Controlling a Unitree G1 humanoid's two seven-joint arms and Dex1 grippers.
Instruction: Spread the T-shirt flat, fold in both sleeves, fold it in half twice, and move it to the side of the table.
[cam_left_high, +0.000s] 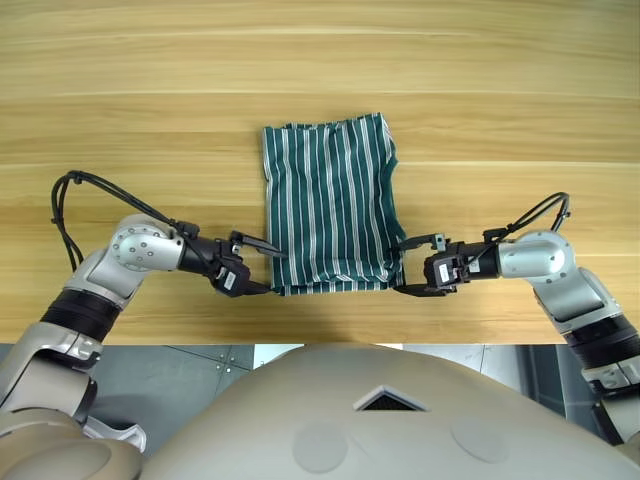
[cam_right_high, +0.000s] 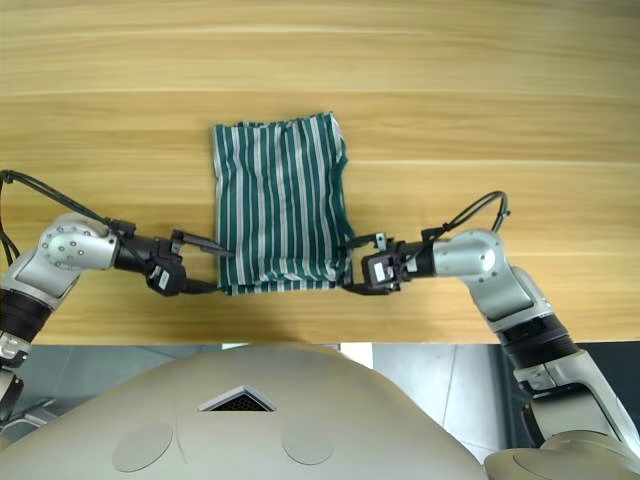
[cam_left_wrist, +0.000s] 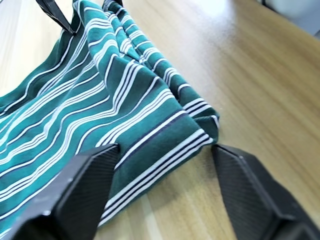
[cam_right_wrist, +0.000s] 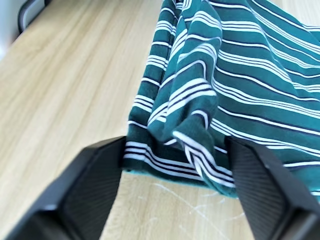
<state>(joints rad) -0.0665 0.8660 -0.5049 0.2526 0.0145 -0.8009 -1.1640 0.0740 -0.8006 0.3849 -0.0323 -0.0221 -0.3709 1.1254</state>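
Wooden table (cam_left_high: 140, 90) with pale plank grain carries the T-shirt (cam_left_high: 330, 200); the green, white-striped garment lies folded into a narrow upright rectangle at the table's centre. Left gripper (cam_left_high: 272, 272) sits at the near left corner; its fingers (cam_left_wrist: 85, 185) are spread wide, with the corner hem lying between them, unclamped. Right gripper (cam_left_high: 402, 267) sits at the near right corner; its fingers (cam_right_wrist: 90, 185) likewise stand apart, straddling a bunched fold of the hem.

The green, white-striped T-shirt (cam_left_high: 328, 205) lies folded into a narrow rectangle, long axis running 12 to 6 o'clock. Its 6 o'clock corners are rumpled.
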